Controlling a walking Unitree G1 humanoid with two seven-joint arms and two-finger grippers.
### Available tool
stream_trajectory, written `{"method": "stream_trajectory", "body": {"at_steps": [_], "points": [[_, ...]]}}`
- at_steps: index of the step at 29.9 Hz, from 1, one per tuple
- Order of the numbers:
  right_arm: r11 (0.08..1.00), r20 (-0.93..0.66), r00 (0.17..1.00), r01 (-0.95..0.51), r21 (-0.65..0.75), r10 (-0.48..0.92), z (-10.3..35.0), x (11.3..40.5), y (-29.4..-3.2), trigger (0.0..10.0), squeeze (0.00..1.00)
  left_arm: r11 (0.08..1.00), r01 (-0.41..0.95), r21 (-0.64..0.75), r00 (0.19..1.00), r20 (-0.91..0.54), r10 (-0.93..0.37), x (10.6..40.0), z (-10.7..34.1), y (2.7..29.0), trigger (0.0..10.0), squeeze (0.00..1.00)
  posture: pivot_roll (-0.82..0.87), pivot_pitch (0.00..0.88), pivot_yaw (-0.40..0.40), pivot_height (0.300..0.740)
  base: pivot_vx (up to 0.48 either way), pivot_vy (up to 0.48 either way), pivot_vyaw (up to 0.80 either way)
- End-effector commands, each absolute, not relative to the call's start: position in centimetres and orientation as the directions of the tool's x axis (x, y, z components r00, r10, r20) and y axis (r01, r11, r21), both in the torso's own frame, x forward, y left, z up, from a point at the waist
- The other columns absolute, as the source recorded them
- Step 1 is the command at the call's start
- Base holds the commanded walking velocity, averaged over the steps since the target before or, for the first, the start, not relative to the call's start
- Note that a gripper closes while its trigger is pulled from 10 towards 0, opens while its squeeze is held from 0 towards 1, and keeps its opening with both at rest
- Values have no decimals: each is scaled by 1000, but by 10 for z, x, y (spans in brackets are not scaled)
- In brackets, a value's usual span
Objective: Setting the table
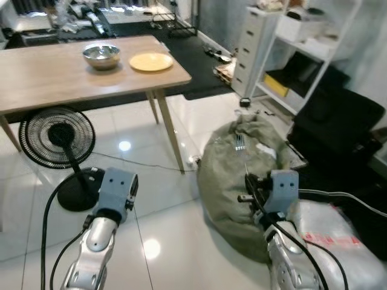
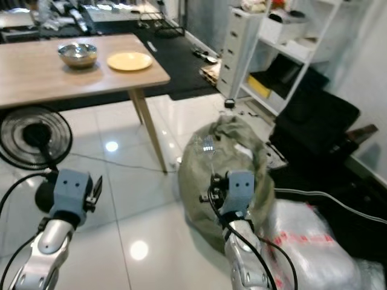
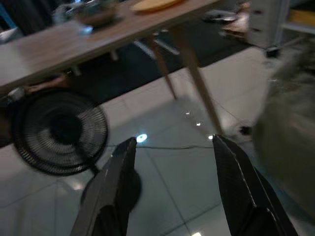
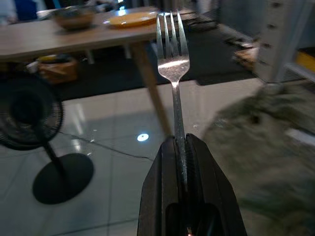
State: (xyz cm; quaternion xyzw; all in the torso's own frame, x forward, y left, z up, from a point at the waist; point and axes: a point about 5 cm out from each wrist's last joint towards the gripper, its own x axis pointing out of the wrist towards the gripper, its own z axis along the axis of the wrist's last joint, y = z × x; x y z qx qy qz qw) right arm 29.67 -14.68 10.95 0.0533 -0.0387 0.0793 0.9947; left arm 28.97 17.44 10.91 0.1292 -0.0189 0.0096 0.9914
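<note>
The right claw (image 4: 182, 147) is clamped on the handle of a silver metal fork (image 4: 173, 64), tines forward, held at about table height beside a lumpy olive-green beanbag (image 1: 233, 181). The left claw (image 3: 172, 162) hangs spread apart, carrying nothing. Ahead, the light wooden desk (image 1: 42, 75) bears a round steel bowl (image 1: 101, 55) and a flat yellow plate (image 1: 151, 61). Best keep the grip firm, walk closer, then lay the fork just beside the plate. No legible writing appears anywhere.

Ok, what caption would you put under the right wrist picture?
Right gripper holds a fork about level, tines forward, facing the table.
</note>
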Motion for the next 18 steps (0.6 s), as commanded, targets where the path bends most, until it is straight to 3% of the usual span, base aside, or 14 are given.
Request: {"method": "stream_trajectory", "body": {"at_steps": [1, 5, 18], "points": [[976, 64, 982, -186, 111, 180, 105, 295, -140, 10000, 0, 965, -43, 259, 999, 21, 39, 287, 106, 181, 10000, 0, -13, 0, 51, 740, 472, 0, 800], [975, 65, 980, -193, 109, 187, 106, 296, -139, 10000, 0, 965, -43, 259, 999, 17, 40, 286, 105, 181, 10000, 0, -11, 0, 51, 740, 472, 0, 800], [978, 66, 986, -161, 133, 154, 109, 299, -144, 10000, 0, 965, -43, 258, 999, 13, 40, 287, 105, 180, 10000, 0, -10, 0, 53, 740, 472, 0, 0]]}}
